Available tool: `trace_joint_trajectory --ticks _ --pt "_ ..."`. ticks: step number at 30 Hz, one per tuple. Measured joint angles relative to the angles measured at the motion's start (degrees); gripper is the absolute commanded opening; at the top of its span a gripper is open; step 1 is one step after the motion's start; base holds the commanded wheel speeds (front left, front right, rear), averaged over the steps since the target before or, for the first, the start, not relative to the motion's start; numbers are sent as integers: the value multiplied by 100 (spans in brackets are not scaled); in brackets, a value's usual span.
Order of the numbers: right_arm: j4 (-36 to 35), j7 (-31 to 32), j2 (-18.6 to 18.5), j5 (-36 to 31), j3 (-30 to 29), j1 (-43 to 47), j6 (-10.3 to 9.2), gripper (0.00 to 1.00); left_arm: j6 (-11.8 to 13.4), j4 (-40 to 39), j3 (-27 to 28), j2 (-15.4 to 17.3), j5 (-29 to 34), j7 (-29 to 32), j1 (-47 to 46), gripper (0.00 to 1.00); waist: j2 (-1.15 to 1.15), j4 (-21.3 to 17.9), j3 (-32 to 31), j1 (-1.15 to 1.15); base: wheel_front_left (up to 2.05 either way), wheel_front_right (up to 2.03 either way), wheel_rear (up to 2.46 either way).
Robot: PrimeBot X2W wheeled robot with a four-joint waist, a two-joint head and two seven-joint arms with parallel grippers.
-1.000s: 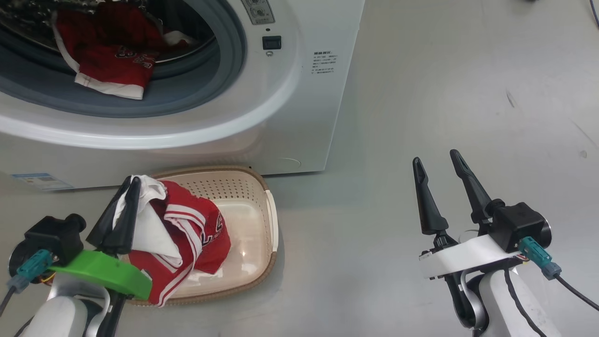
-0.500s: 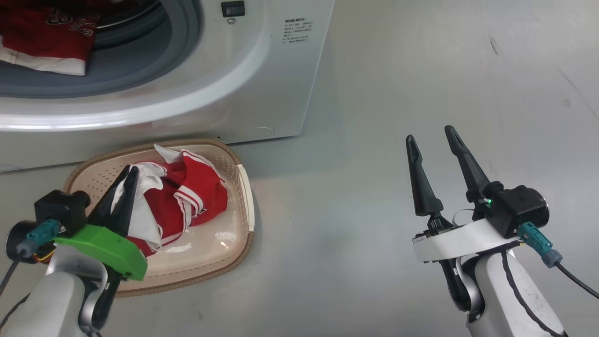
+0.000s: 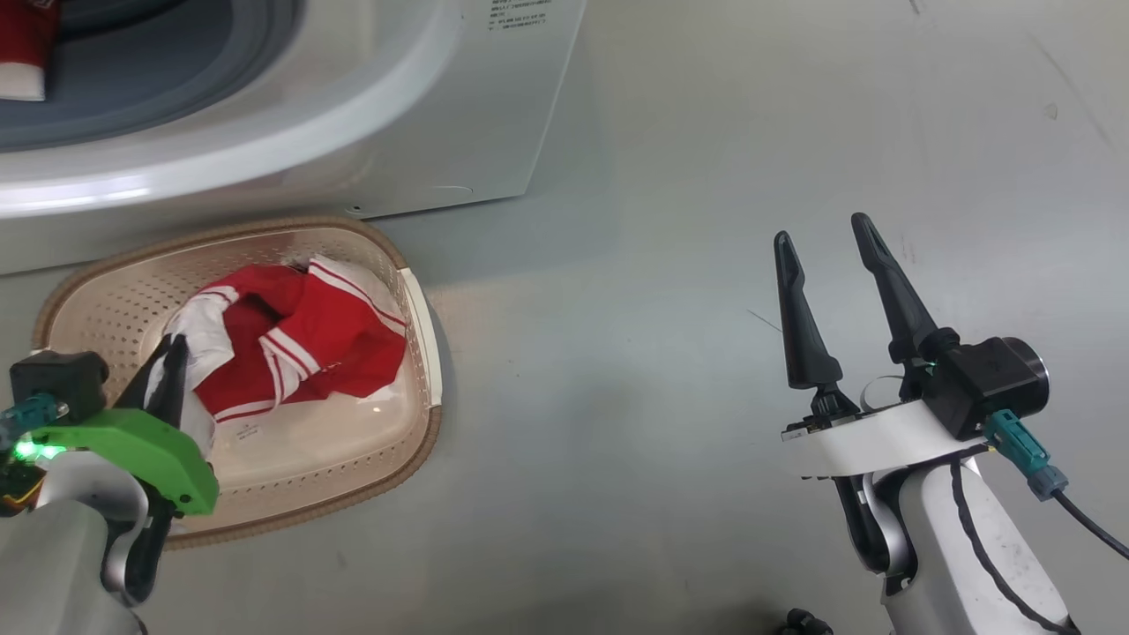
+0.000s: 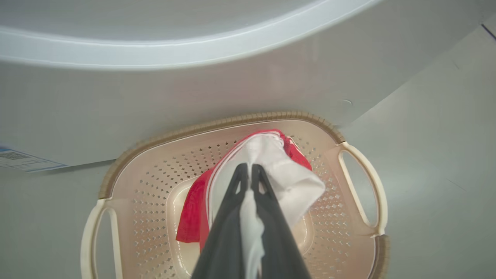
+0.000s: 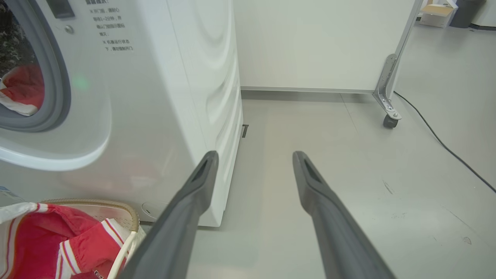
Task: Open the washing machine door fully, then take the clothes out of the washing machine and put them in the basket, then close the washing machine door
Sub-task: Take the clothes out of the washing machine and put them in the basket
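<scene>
The cream basket [image 3: 414, 309] [image 4: 360, 193] [image 5: 131, 217] sits on the floor against the front of the white washing machine [image 3: 423, 106] [image 5: 162, 97]. A red and white garment [image 3: 309, 339] [image 4: 294, 182] [image 5: 42, 244] lies in the basket. My left gripper [image 3: 174, 346] [image 4: 247, 167] is shut on a white part of that garment, low over the basket's left part. More red clothes [image 3: 22, 44] [image 5: 23, 83] lie in the drum behind the grey gasket. My right gripper [image 3: 820, 234] [image 5: 254, 155] hangs open over bare floor to the right. The door is out of view.
Grey floor [image 3: 706, 176] stretches to the right of the machine. In the right wrist view a white panel [image 5: 321, 42] stands on a castor [image 5: 389, 121] behind the machine, and a black cable [image 5: 445, 147] runs across the floor at far right.
The head camera has tilted down, so machine and basket shifted up and left. My left gripper lowered the garment, which now lies spread in the basket. The right gripper stayed open.
</scene>
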Motion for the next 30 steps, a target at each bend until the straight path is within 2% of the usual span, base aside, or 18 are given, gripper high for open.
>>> trace_joint_trajectory --ticks 8,18,19,20,25,30 --pt "-100 0 -9 -103 -49 -80 -56 100 0 781 135 -46 -53 -59 -460 0 0 -9 316 0 0 0 0" --pt "-123 0 -12 -188 -42 -100 -96 100 0 1541 25 -232 -53 -188 -791 0 0 96 505 0 0 0 0" --pt "-120 0 -12 -188 -41 -107 -96 100 0 1605 7 -246 -53 -188 -821 42 0 103 507 0 0 0 0" --pt "-120 0 -12 -188 -40 -121 -96 100 0 1659 -14 -265 -53 -191 -854 100 0 109 506 0 0 0 0" --pt "-80 0 -12 -188 -48 -204 -96 100 0 1837 -364 -346 -21 -263 -961 100 0 140 437 0 0 0 0" --pt "-13 0 -10 -187 -51 -211 -93 100 -8 1927 -461 -389 -35 -466 -984 100 0 181 300 0 0 0 0"
